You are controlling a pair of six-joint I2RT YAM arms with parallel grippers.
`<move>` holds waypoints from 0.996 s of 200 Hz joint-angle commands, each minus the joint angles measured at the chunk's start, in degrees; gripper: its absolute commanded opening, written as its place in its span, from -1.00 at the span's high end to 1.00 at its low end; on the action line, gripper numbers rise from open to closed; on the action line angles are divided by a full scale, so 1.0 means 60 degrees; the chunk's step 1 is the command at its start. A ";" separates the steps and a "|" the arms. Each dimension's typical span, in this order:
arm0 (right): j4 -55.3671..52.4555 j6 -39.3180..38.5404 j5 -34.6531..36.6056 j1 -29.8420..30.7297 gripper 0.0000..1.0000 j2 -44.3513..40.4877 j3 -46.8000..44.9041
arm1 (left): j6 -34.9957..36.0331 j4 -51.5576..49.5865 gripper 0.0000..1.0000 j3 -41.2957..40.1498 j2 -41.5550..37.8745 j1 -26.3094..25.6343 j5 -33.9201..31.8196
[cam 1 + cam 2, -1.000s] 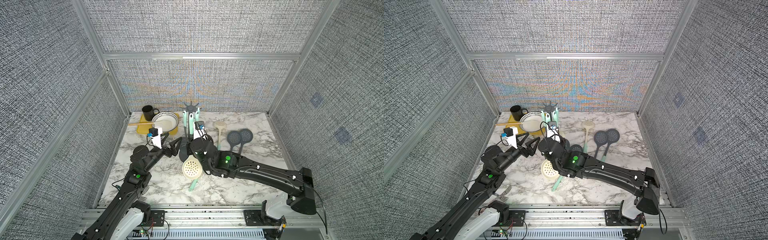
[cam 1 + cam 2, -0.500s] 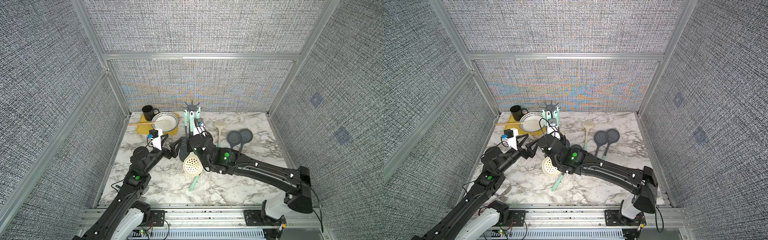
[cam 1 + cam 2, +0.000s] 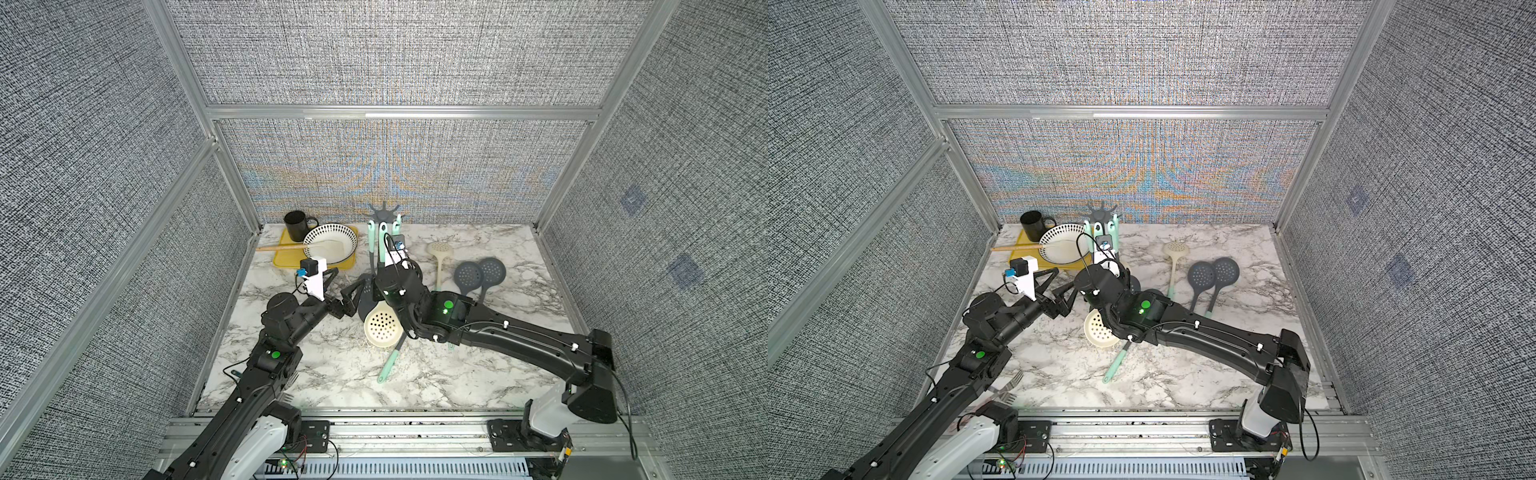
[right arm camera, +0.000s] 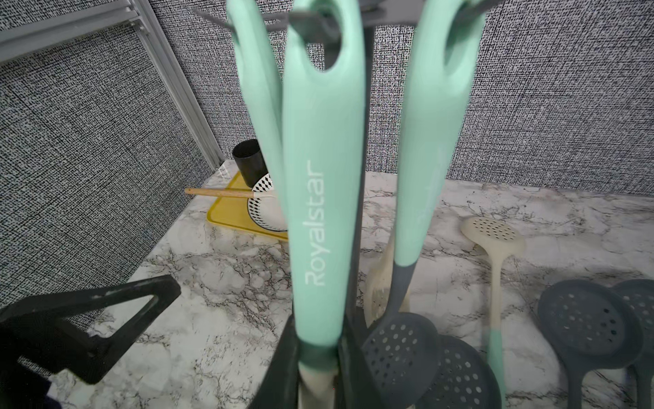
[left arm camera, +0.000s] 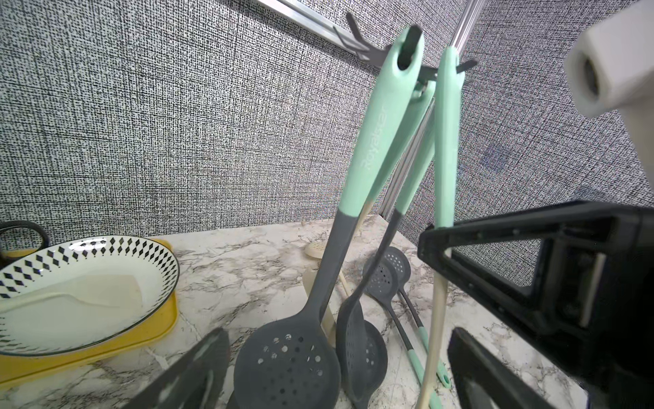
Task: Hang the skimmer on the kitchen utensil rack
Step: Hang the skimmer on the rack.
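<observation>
Fork: lies at the near left edge of the marble table, partly under the left arm.
Loose utensil: lies flat near the centre, its mint handle pointing near and its dark neck running under the right arm.
Skimmer: the cream perforated head faces up just left of the right arm. The cream neck and mint handle rise toward the far side, up to the rack's crown. In the right wrist view the hanging hole sits level with a hook, but I cannot tell whether the hook is through it.
Right gripper: fingers are pressed onto the skimmer where the mint handle meets the cream neck.
Left gripper: fingers are spread wide and hold nothing, just left of the hanging dark heads.
Hung skimmers: two dark grey ones with mint handles dangle from the rack's hooks.
Kitchen utensil rack: stands upright near the centre, well clear of the back wall, with its base hidden behind the right arm.
Grey pair: two grey skimmers lie side by side right of the rack, heads at the far end and overlapping.
Cream spare: lies flat between the rack and the grey pair.
Yellow tray: sits far left and carries the bowl and the mug.
Bowl: holds a white spatula whose wooden handle pokes out to the left.
Black mug: stands at the tray's far corner.
</observation>
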 commanded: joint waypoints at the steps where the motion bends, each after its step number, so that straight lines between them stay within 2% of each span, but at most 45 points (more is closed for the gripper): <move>1: -0.0140 0.0025 -0.0107 -0.0032 1.00 0.0046 -0.0113 | 0.0239 0.0219 -0.95 0.0152 0.0020 0.0005 0.0085; 96: 0.0482 -0.0948 -0.0308 -0.0523 0.99 0.0243 -0.0119 | 0.0341 0.0191 -0.95 -0.0014 -0.0356 0.0001 -0.0164; 124: 0.0685 -0.0952 -0.0813 -0.0510 0.64 0.0231 -0.0181 | 0.0338 0.0163 -0.95 -0.0070 -0.0457 0.0004 -0.0222; 156: 0.0736 -0.0915 -0.0867 -0.0478 0.26 0.0132 -0.0203 | 0.0369 -0.0004 -0.95 -0.0078 -0.0598 -0.0002 -0.0309; 174: 0.0711 -0.0894 -0.0828 -0.0469 -0.04 0.0019 -0.0236 | 0.0357 -0.0078 -0.95 -0.0135 -0.0708 0.0004 -0.0432; 199: 0.0700 -0.0880 -0.0841 -0.0487 -0.19 -0.0143 -0.0281 | 0.0297 -0.0261 -0.95 -0.0165 -0.0831 0.0003 -0.0512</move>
